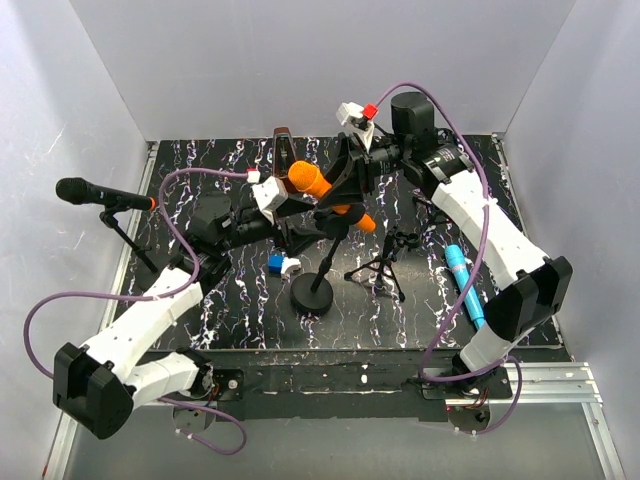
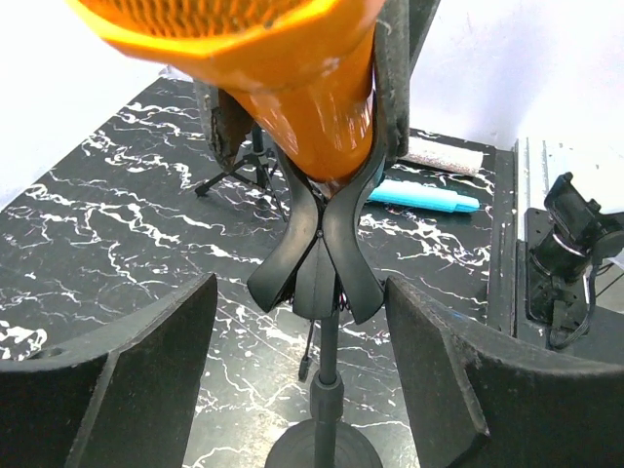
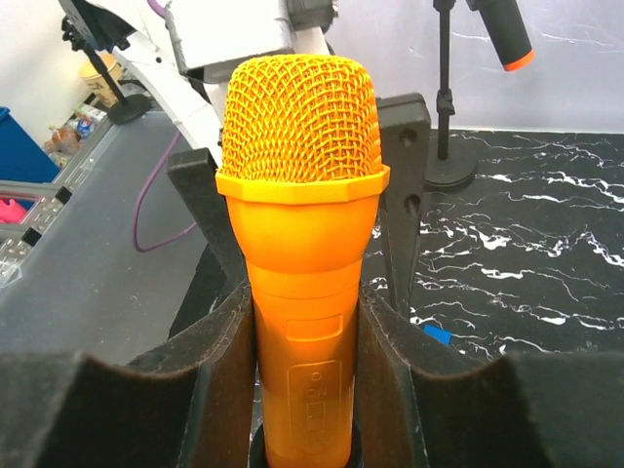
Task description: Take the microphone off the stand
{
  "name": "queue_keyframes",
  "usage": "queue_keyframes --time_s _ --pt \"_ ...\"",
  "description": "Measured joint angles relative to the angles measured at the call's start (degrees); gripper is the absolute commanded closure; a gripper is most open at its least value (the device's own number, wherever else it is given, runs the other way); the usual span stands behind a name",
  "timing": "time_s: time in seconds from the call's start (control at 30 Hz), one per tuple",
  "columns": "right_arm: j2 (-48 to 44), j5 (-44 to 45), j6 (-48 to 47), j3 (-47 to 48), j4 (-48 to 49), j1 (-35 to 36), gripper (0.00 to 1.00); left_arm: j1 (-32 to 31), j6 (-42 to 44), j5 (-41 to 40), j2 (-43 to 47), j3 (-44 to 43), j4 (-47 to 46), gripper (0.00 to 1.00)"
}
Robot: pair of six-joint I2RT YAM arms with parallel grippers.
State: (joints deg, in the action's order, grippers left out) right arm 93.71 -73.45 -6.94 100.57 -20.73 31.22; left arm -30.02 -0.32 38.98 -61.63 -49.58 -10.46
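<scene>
We see the orange microphone [image 3: 302,244] sitting in the black clip [image 2: 317,249] at the top of its stand [image 1: 325,262]. It is tilted. In the view from above, its net head points to the back left. Its lower body sits between the two arms of the clip.

The right gripper [image 3: 302,322] is squeezed around the body of the orange microphone. One soft pad is on each side, and both touch it.

The left gripper [image 2: 300,297] is spread wide and holds nothing. Its two fingers [image 2: 127,380] sit on either side of the thin pole of the stand, just under the clip. They do not touch it.

The stand has a round base [image 1: 315,297] on the black table [image 1: 240,320] with white streaks. Near the base, to the right, is a small tripod [image 1: 385,262]. Further right, a long light blue thing [image 1: 465,285] lies flat. At the far left, a black microphone [image 1: 95,192] sits on another stand
</scene>
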Motion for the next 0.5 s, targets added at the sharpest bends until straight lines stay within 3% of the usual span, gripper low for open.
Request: queue_keyframes --time_s 0.2,0.3,0.4,0.47,0.5 --pt "0.68 -1.77 2.64 -0.57 4.52 -0.15 0.99 0.09 -0.7 2.93 -3.61 -0.07 -2.45 0.32" --pt "0.9 -1.99 4.04 -1.09 6.95 -0.44 0.99 0.2 -0.76 4.04 -5.62 -0.24 -3.23 0.38" --pt "1.11 -1.99 5.18 -1.44 8.98 -0.76 0.99 0.24 -0.79 4.92 -7.15 -1.03 -3.74 0.61" --pt "1.14 -2.27 5.51 -1.99 10.47 -1.14 0.99 0.26 -0.68 4.98 -7.69 -1.57 -3.5 0.9" --pt "1.14 -2.16 5.64 -2.14 11.13 -1.16 0.99 0.28 -0.52 4.83 -7.93 -1.75 -3.06 0.96"
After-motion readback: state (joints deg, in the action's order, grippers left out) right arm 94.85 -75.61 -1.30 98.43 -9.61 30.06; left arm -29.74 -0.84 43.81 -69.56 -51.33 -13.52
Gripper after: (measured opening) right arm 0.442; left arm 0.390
